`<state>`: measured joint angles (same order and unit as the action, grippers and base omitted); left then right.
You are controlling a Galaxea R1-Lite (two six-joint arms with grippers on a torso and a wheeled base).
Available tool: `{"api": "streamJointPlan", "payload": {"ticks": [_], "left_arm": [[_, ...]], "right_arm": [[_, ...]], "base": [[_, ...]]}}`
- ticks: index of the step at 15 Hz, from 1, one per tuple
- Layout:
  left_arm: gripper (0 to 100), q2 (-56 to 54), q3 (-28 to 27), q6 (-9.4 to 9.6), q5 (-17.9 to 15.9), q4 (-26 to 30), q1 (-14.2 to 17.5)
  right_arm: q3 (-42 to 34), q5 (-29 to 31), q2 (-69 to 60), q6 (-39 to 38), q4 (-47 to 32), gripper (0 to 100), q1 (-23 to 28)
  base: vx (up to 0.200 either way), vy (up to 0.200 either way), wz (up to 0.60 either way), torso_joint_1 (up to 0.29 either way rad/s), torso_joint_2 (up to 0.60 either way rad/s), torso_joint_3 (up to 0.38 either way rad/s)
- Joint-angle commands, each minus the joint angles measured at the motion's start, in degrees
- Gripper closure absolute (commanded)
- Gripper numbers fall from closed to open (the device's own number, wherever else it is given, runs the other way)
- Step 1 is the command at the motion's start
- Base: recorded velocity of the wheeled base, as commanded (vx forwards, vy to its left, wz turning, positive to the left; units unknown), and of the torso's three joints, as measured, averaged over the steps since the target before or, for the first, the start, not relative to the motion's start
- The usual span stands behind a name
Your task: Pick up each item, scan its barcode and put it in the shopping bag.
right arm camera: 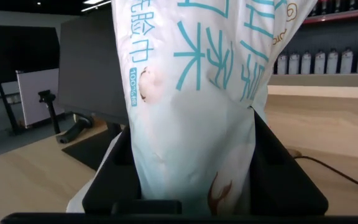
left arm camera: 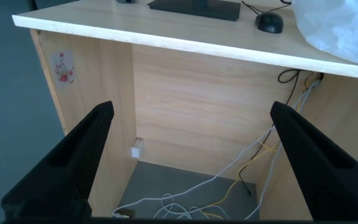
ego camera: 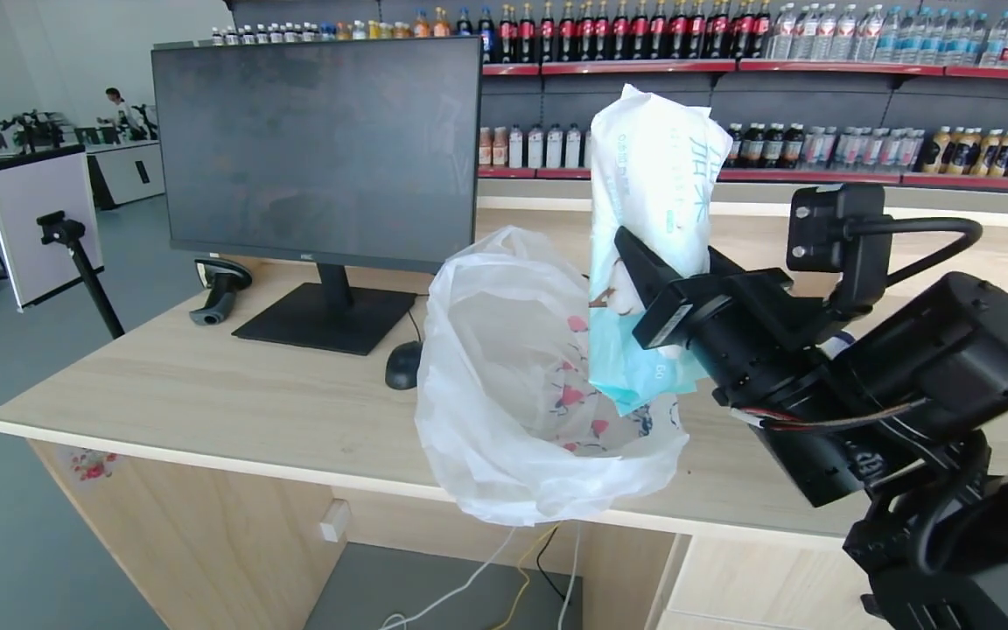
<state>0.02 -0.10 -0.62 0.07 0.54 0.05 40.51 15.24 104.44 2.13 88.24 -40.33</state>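
The white soft pack (ego camera: 657,184) carries large teal characters down its front. In the right wrist view the pack (right arm camera: 191,93) also shows a smaller teal line with a short number string beside it. The monitor (ego camera: 320,149) has a tiny mark on its lower bezel, too small to read. The labels on the shelf bottles (ego camera: 731,35) are illegible.

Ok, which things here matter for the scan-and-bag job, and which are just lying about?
For the job: tissue pack, right gripper holding it, shopping bag, handheld scanner.
Lying about: monitor, mouse, shelved bottles.
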Motion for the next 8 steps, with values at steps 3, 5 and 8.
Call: {"api": "streamJointPlan", "payload": {"ticks": [3,5,8], "left_arm": [[0,0.06,0.01,-0.08,0.01,-0.01,0.04],[0,0.06,0.01,-0.08,0.01,-0.01,0.04],[0,0.06,0.01,-0.08,0.01,-0.01,0.04]], "right_arm": [[1.41,-6.19,5.87,1.03,0.09,100,-0.02],[1.50,-6.45,5.87,0.33,0.09,100,0.07],[1.15,-6.45,5.34,-1.25,0.09,100,0.07]], "base": [[0.000,0.000,0.00,0.000,0.00,0.000],[0.000,0.000,0.00,0.000,0.00,0.000],[0.000,0.000,0.00,0.000,0.00,0.000]]}}
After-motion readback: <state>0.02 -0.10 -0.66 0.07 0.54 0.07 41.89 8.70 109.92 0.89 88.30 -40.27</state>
